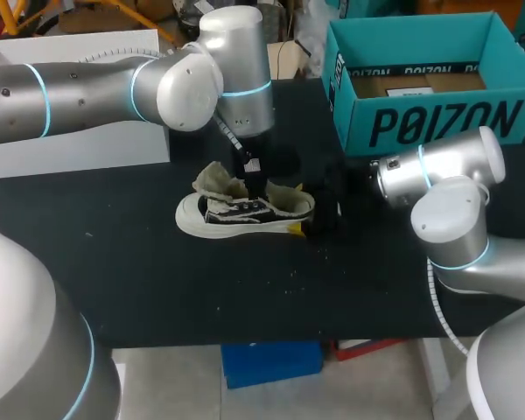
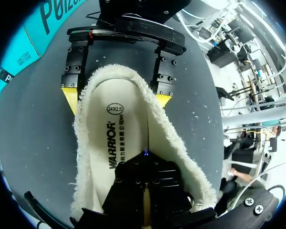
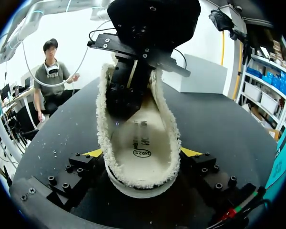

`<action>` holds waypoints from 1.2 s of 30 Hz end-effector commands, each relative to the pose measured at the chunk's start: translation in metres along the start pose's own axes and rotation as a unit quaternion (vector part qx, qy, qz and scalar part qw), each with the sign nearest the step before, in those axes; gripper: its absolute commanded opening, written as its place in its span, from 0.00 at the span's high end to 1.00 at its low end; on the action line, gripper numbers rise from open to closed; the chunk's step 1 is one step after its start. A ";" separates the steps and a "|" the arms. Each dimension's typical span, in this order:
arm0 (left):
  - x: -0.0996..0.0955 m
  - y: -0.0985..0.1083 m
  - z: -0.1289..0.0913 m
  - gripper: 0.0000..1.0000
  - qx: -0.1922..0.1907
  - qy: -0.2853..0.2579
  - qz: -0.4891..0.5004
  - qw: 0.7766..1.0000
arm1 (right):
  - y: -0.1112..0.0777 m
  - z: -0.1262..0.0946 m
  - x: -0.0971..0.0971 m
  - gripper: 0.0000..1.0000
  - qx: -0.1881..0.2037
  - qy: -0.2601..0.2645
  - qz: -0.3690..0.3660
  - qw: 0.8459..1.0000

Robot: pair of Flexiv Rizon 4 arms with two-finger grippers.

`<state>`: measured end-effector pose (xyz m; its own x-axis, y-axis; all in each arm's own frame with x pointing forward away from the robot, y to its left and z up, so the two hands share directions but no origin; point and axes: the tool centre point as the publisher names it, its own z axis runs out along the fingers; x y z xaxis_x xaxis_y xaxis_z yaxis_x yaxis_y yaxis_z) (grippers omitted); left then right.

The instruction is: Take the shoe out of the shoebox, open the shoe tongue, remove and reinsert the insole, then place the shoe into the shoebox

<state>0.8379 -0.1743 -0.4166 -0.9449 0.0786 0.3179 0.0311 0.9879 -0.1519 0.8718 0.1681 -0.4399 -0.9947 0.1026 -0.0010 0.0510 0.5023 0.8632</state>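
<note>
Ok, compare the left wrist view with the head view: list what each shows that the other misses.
Only the left wrist view: the printed insole lying inside the shoe, and both yellow tips of the right gripper against opposite sides of the heel.
Only the head view: the shoe's black upper and white sole from the side, the white box at the far left of the table, and the open top of the shoebox.
Both: the shoe, the teal shoebox, the dark table, and the left gripper down inside the shoe.
</note>
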 end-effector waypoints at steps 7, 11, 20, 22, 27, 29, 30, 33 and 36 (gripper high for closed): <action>0.001 0.004 0.013 0.63 0.017 0.010 0.004 1.000 | -0.001 0.002 -0.002 1.00 0.001 0.000 0.001 1.000; 0.001 0.002 0.012 0.59 0.011 0.010 0.006 1.000 | -0.001 0.002 -0.002 1.00 0.001 0.000 0.001 1.000; -0.001 -0.001 0.012 0.69 -0.061 -0.033 -0.035 0.997 | -0.001 0.002 -0.002 1.00 0.001 0.000 0.001 1.000; 0.000 -0.001 0.013 0.68 -0.094 -0.063 -0.057 0.992 | -0.001 0.002 -0.002 1.00 0.001 0.000 0.001 1.000; 0.005 -0.001 0.017 0.68 -0.137 -0.130 -0.089 0.978 | -0.001 0.002 -0.002 1.00 0.001 0.000 0.001 1.000; 0.005 -0.001 0.020 0.69 -0.155 -0.150 -0.098 0.972 | -0.001 0.002 -0.002 1.00 0.001 0.000 0.001 1.000; 0.005 0.000 0.021 0.69 -0.163 -0.157 -0.101 0.969 | -0.001 0.002 -0.002 1.00 0.001 0.000 0.001 1.000; 0.001 0.004 0.024 0.66 -0.172 -0.165 -0.104 0.966 | -0.001 0.002 -0.002 1.00 0.001 0.000 0.001 1.000; -0.003 0.009 0.025 0.67 -0.170 -0.175 -0.103 0.964 | -0.001 0.002 -0.002 1.00 0.001 0.000 0.001 1.000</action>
<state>0.8393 -0.1701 -0.4190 -0.9926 -0.1214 -0.0083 -0.1206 0.9719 0.2020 0.8711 0.1685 -0.4405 -0.9948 0.1018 -0.0017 0.0500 0.5025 0.8632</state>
